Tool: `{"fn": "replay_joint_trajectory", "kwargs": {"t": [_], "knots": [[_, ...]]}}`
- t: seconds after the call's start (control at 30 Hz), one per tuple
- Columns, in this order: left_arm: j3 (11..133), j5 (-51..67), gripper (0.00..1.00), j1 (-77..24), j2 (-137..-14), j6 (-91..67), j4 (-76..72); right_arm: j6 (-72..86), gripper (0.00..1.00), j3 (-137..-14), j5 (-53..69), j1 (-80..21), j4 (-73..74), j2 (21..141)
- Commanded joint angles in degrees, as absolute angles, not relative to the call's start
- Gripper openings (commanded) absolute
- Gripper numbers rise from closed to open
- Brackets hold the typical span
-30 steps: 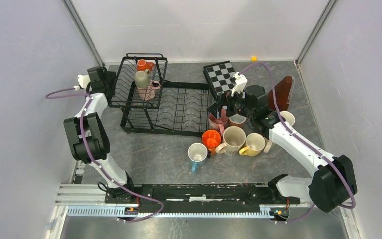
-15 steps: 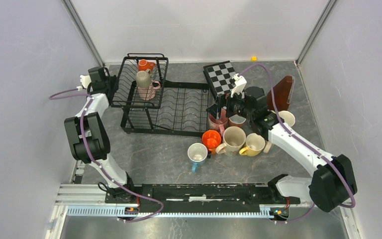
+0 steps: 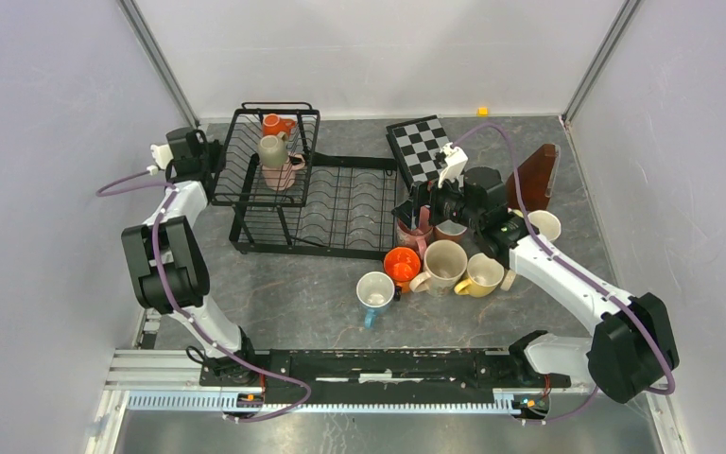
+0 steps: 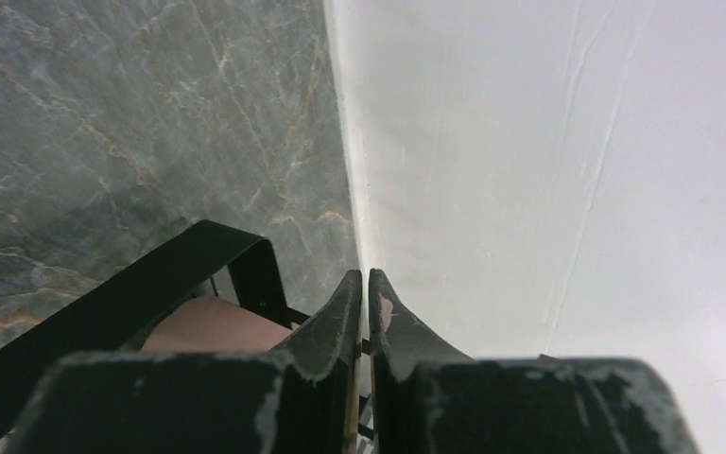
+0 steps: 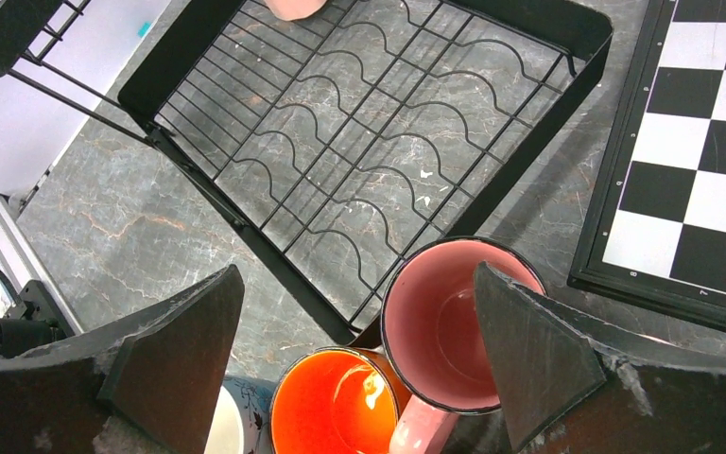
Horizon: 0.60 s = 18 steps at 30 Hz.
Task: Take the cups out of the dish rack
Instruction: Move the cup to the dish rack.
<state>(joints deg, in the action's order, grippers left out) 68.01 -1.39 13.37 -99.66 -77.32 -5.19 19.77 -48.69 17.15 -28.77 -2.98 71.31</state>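
Cups (image 3: 271,149) in dish rack (image 3: 340,210); left tool (image 4: 364,284) closed, empty; right tool (image 5: 357,272) wide apart.

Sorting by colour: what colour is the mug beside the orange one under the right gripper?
The mug is pink; clearest in the right wrist view.

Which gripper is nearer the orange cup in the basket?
Left. Left gripper sits at the basket's left wall near the orange cup; right gripper hangs past the rack's right end.

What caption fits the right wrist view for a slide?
Open right gripper over pink mug and orange mug, beside dish rack and checkerboard.
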Motion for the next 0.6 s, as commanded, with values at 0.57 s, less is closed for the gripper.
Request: {"fn": "replay_joint_trajectory", "kwargs": {"t": [0.57], "knots": [[52.0, -0.3, 0.09, 11.7, -105.1, -92.1, -23.2, 19.3, 0.98, -48.8, 18.7, -29.6, -5.8, 72.7]]}}
